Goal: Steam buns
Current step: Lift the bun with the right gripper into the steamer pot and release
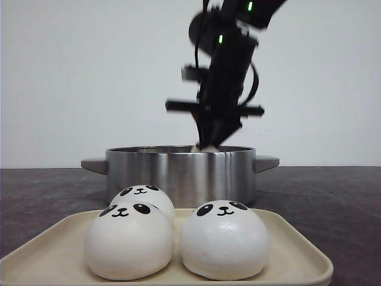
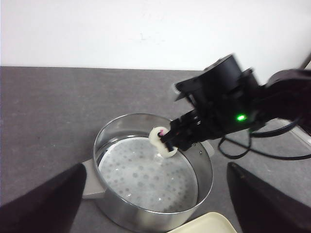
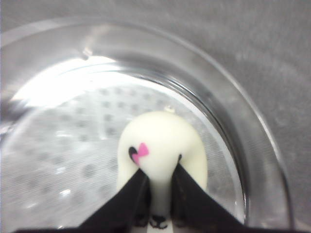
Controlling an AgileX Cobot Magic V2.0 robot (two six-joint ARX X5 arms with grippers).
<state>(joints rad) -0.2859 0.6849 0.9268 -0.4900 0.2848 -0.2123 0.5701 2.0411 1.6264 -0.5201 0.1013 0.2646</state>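
Three white panda-face buns sit on a cream tray at the front. Behind it stands a steel pot with a perforated white liner. My right gripper is shut on a fourth bun, squeezing it, and holds it just above the pot's far side; the same bun shows in the left wrist view and at the pot's rim in the front view. My left gripper is open and empty, held well back from the pot.
The pot has grey side handles. The tray's corner lies close to the pot. The table is dark grey, with a white wall behind.
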